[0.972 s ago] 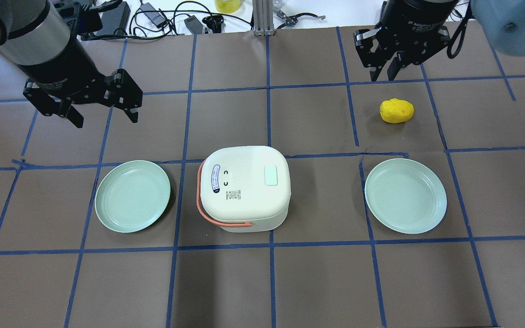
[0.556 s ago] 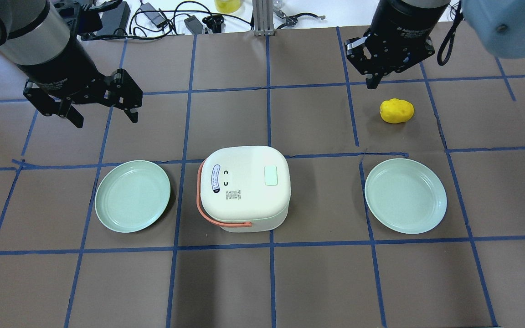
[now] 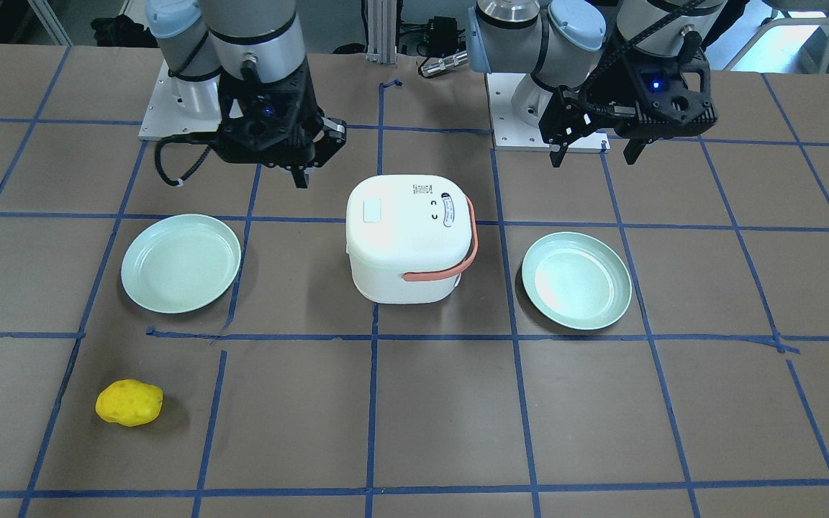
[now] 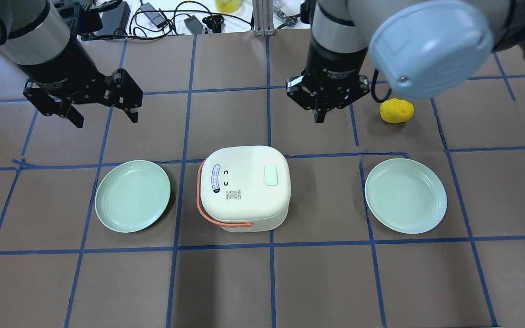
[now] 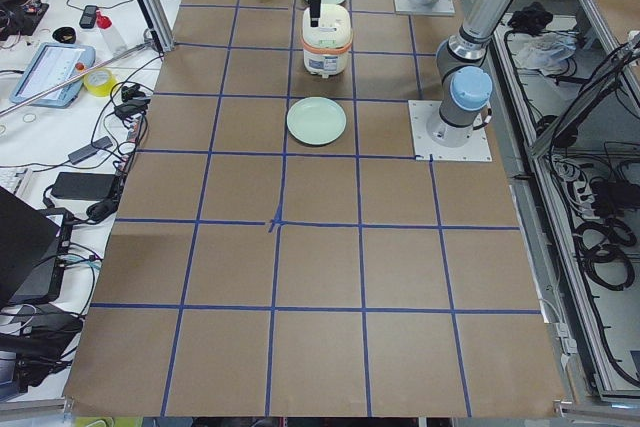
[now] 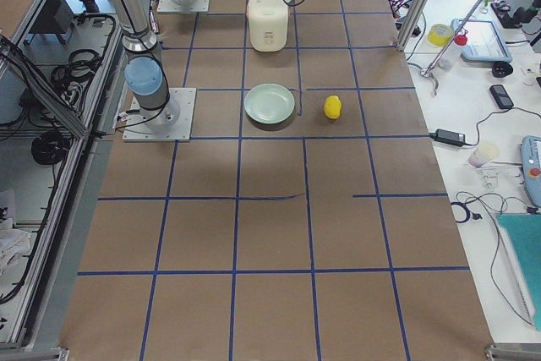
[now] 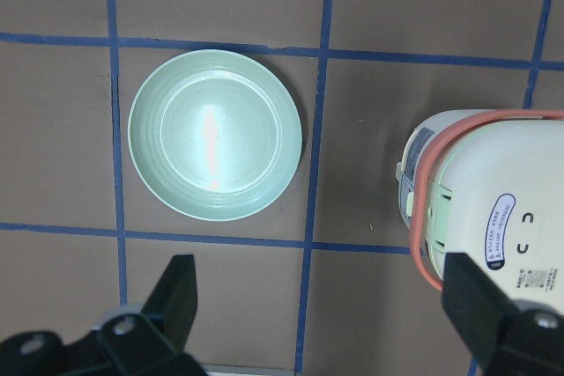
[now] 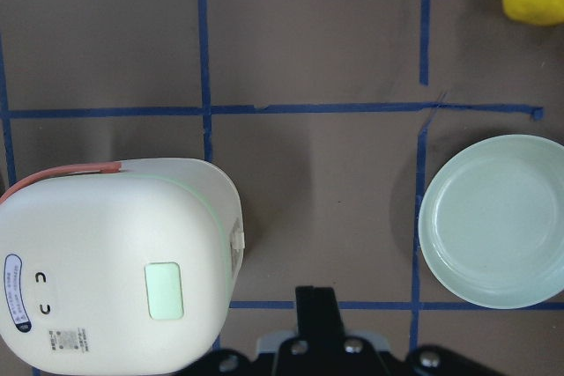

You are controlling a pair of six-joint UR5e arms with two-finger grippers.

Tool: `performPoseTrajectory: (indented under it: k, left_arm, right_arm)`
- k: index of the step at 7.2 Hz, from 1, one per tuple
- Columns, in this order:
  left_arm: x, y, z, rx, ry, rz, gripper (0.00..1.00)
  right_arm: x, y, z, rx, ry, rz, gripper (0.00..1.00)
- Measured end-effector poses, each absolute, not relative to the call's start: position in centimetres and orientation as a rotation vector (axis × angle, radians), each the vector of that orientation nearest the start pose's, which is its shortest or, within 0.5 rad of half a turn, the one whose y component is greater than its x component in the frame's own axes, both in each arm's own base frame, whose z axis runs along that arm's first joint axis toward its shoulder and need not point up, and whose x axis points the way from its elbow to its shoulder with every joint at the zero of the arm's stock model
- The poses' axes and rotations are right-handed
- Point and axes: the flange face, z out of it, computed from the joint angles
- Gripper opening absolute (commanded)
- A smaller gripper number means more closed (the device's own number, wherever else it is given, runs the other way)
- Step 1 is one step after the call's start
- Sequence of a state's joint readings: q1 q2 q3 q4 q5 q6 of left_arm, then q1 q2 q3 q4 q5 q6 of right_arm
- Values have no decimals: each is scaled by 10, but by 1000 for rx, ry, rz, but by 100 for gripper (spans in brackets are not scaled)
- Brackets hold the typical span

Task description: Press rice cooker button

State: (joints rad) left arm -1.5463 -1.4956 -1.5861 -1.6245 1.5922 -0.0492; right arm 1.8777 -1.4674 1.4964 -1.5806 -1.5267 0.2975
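Right gripper: my right gripper (image 4: 321, 117) has its fingers (image 8: 315, 305) pressed together with nothing between them. It points straight down over the table (image 4: 317, 282), past the far right corner of the cooker and touching nothing.
Left gripper: my left gripper (image 4: 106, 119) is spread wide with nothing in it. It hangs over the brown cover beyond the left plate (image 4: 132, 196).
Rice cooker: the rice cooker (image 4: 244, 187) stands upright mid-table between the two plates with its lid down. Its orange handle (image 4: 205, 214) is folded along the left and near edges.
Button: the pale green button (image 4: 271, 175) sits on top of the lid, toward the lid's right edge, on my right arm's side. Nothing covers it. My right gripper is apart from it, beyond the lid's far edge.
Right wrist view: the pressed fingers sit just right of the cooker's right wall, and the button lies to their left.
Room beside cooker: a strip of brown cover shows between the cooker and each plate. The strip toward the right plate (image 4: 405, 196) is the wider one.
Room at far side: a band of cover shows between the lid's far edge and my right fingertips.
Yellow lump: the yellow lump (image 4: 396, 110) lies on the cover to the right of my right gripper, near but apart, beyond the right plate.
Far edge: the table's far edge runs behind both grippers, with cables (image 4: 162, 18) beyond it.
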Motion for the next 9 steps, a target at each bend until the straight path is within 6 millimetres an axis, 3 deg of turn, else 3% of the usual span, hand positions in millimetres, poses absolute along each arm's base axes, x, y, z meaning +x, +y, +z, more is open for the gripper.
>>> performPoseTrajectory:
  k: [2,4,5,7,8,9]
  left_arm:
    - [-120,-463,511,-115,3118,-11,100]
    - [-120,-463,511,-116,3118,-10,100]
    - [-120,-463,511,-115,3118,-10,100]
    - [-120,-463,511,-115,3118,-10,100]
    - [-120,-463,511,-116,3118,-10,100]
    - [-120,-463,511,-116,3118,-10,100]
  right_arm:
    - [338,-448,421,14,3114,86,0]
    - [354,-434,375,9,3115,83,0]
    - [356,-429,362,1,3119,98,0]
    - [357,-427,355,-6,3123,108,0]
    - [357,-428,356,-7,3123,104,35]
    - [356,-433,366,2,3117,76,77]
